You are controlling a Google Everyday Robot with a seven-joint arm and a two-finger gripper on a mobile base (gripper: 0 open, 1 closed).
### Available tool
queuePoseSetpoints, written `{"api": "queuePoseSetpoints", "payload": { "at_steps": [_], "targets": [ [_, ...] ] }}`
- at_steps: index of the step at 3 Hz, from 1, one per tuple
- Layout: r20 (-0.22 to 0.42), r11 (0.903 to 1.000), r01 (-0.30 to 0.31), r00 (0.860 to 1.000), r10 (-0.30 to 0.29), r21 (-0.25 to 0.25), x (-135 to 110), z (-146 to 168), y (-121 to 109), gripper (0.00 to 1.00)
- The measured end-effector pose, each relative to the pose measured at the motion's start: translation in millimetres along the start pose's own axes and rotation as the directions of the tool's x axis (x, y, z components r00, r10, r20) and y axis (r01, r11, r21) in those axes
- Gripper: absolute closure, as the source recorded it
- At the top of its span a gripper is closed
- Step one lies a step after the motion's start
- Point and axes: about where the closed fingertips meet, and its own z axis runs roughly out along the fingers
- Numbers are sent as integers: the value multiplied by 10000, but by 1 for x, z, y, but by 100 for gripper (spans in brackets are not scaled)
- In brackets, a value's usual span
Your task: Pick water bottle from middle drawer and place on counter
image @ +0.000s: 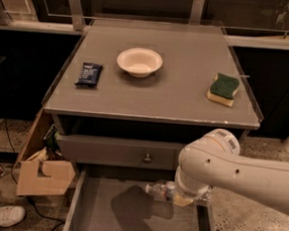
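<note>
The water bottle [160, 190], small, clear and crinkled, lies sideways over the open middle drawer [102, 219], its middle meeting the gripper [184, 196], which reaches in from the right below the counter [175, 97]. The bulky wrist covers most of the gripper, but the bottle is clamped; a sideways hold probably suits lifting the bottle clear of the drawer.

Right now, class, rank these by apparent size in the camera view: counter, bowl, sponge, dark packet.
1. counter
2. bowl
3. sponge and dark packet look about alike, so I leave them tied.
The end effector is low over the middle drawer, at the water bottle, nearer the camera.
</note>
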Motion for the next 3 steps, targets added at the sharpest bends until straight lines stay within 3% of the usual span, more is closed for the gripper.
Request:
{"api": "queuePoseSetpoints", "payload": {
  "at_steps": [2,3],
  "targets": [
    [-79,9999,108,9999,-109,-124,-8,3,2,100],
    [-210,9994,288,9994,-284,194,-6,-24,6,100]
  ]
}}
